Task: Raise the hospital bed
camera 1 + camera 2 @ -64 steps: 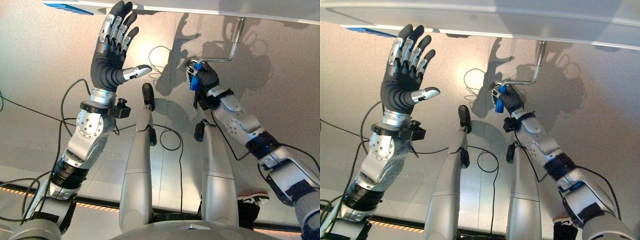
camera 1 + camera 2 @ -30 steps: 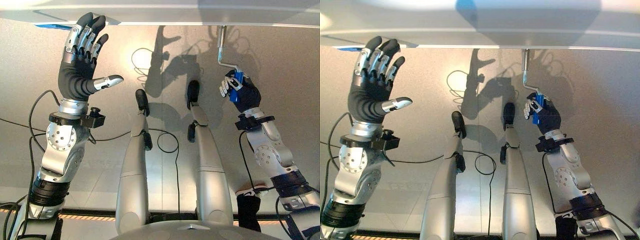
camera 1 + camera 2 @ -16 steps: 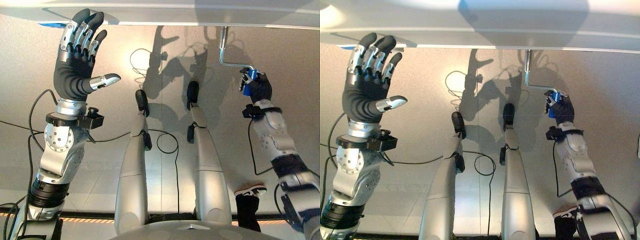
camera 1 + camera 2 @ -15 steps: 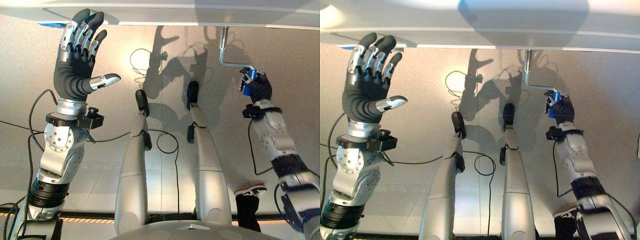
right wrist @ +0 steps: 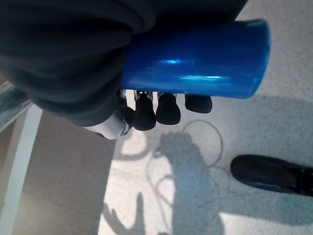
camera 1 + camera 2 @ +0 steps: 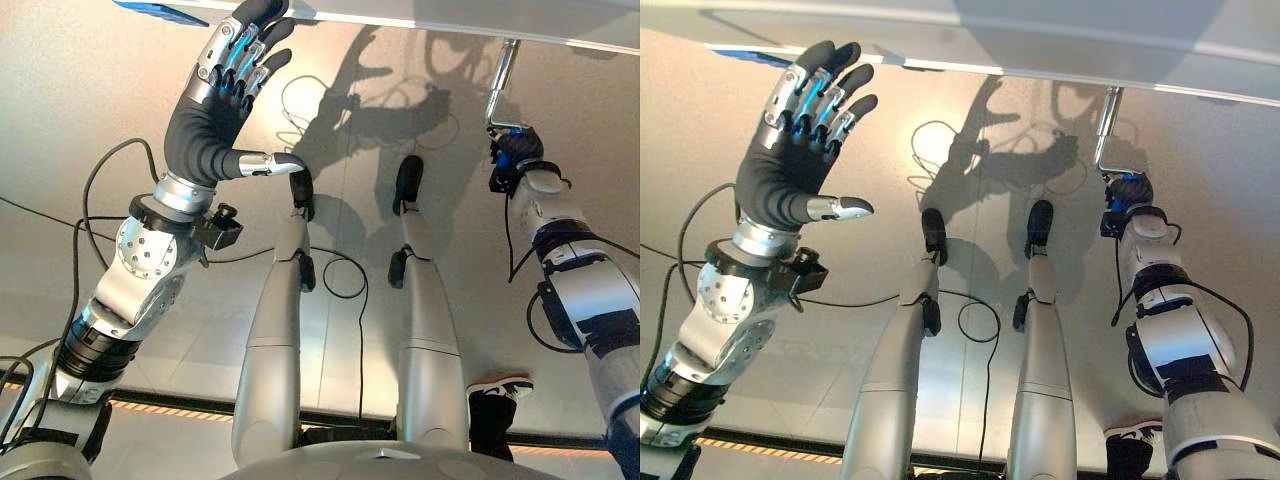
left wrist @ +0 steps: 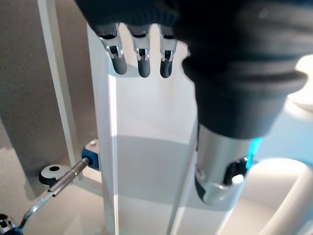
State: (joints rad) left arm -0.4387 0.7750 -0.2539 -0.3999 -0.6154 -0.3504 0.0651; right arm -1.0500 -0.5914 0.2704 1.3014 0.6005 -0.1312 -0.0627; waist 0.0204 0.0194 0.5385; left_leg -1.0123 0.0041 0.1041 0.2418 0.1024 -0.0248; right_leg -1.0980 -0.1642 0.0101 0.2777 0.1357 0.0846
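The right hand was clamped on the blue grip of the crank under the bed frame. Cranking looked under way; the next turn called for a steady hold. The left hand was spread open against the frame.

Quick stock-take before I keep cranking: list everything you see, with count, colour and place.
Bed frame: one, white, along the far edge of the head views.
Crank: one, silver bent rod, hanging from the frame on the right.
Crank handle: one, blue, inside the right hand.
Shoe: one, dark with white sole, a person's, on the floor at lower right.
Left hand: fingers straight, raised at the frame's edge.
Right hand: curled round the crank handle.
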